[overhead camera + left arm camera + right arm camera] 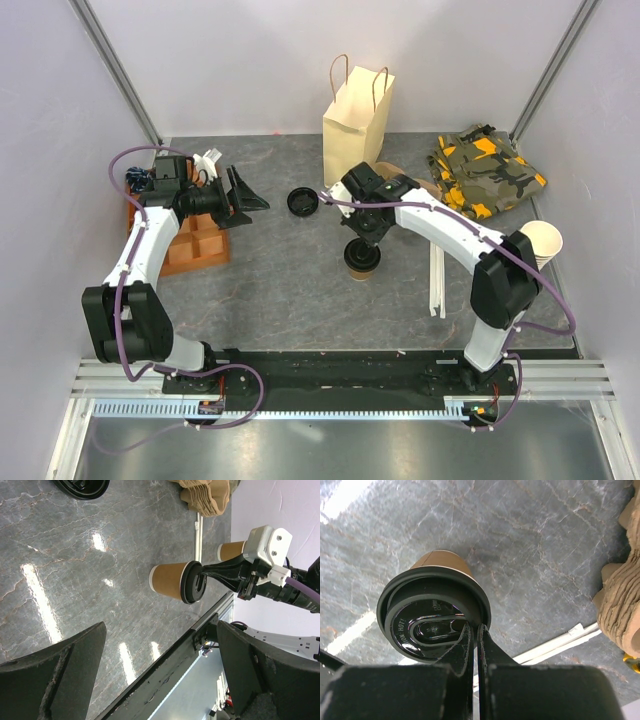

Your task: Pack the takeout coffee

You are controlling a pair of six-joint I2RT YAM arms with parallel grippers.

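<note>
— Top external shot first: what crowds the takeout coffee (362,262)?
— It stands upright on the grey marbled table (270,290), out in the middle. The tan paper bag (358,118) is behind it and well apart. A loose black lid (303,202) lies on the table between the two arms, nearer the bag. The right gripper (362,243) hangs over the cup, so from above it covers only the lid's back edge.
— And the jaws?
— The right ones are pressed together, tips on the glossy black lid just inside its rim. Whether they nip the rim I cannot tell. The left gripper (252,208) is spread wide and holds nothing. It sits over by the orange tray (205,250), facing the cup.
— Anything else about?
— A camouflage cloth (487,172) lies crumpled at the far right. A stack of pale cups (541,243) stands by the right arm's elbow, and white strips (437,280) lie flat just right of the coffee. A ridged brown pulp piece (620,600) is cut off at the edge of the right wrist view and half hidden under the arm from above.
— The cup itself?
— Smooth brown paper, tapered, with a white ring at the base. The lid has raised lettering, partly hidden behind the fingers.
</note>
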